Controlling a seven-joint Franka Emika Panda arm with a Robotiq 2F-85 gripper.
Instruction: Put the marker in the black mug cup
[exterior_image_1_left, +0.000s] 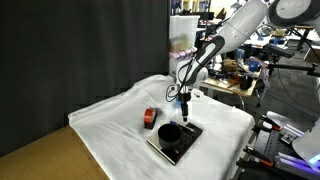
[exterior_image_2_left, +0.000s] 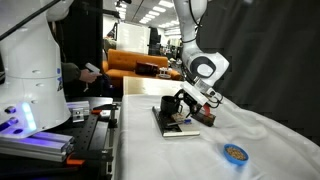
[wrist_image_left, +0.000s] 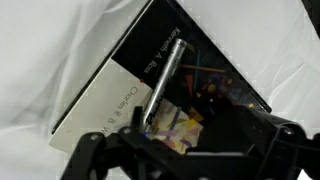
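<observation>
I've got the arm (exterior_image_1_left: 228, 38) coming in from high, elbow bent; wrist (exterior_image_2_left: 205, 70) pitched down; gripper (exterior_image_1_left: 185, 100) pointing downward, jaws fully apart; both fingers (wrist_image_left: 88, 152) visible low in wrist view.

Flat square book (wrist_image_left: 140, 55): black cover, white lettering, pale page edge, multicoloured patch. Slim metallic marker (wrist_image_left: 165, 85) on book: silver-grey. Squat round mug (exterior_image_1_left: 170, 131) on book: black. Crumpled cloth (exterior_image_1_left: 110, 115) under book: white.

In my wrist view my fingers (wrist_image_left: 90, 155) run off the bottom edge and the book (wrist_image_left: 105, 100) off the top. The marker (wrist_image_left: 165, 80) is small but visible in both exterior views.
</observation>
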